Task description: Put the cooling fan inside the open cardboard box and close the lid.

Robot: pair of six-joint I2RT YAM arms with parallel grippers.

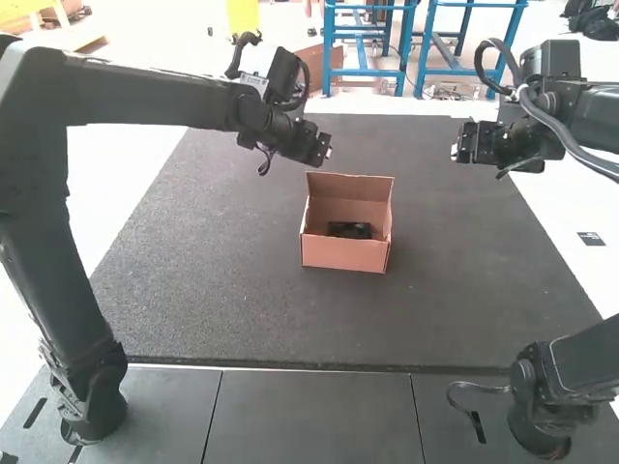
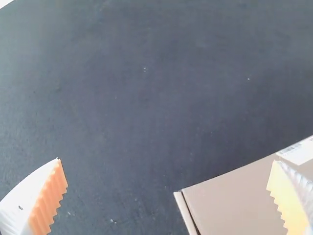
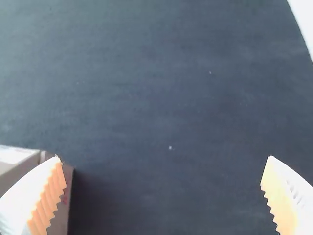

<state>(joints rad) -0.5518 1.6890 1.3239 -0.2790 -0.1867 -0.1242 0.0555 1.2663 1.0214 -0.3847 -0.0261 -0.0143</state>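
Centre of the mat (image 1: 193,251), cooling fan (image 1: 349,230) already sits inside cardboard box (image 1: 346,249), lid flap (image 1: 350,191) upright, so closing remains: left gripper (image 1: 326,151) and right gripper (image 1: 460,148) hover above, fingers apart, one should push the flap down.

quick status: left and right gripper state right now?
Left gripper: open, holding nothing.
Right gripper: open, holding nothing.

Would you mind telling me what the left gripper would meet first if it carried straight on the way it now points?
Most likely the black mat, close beside the cardboard box: the left gripper points at bare mat between its open fingers, though depth is unclear.
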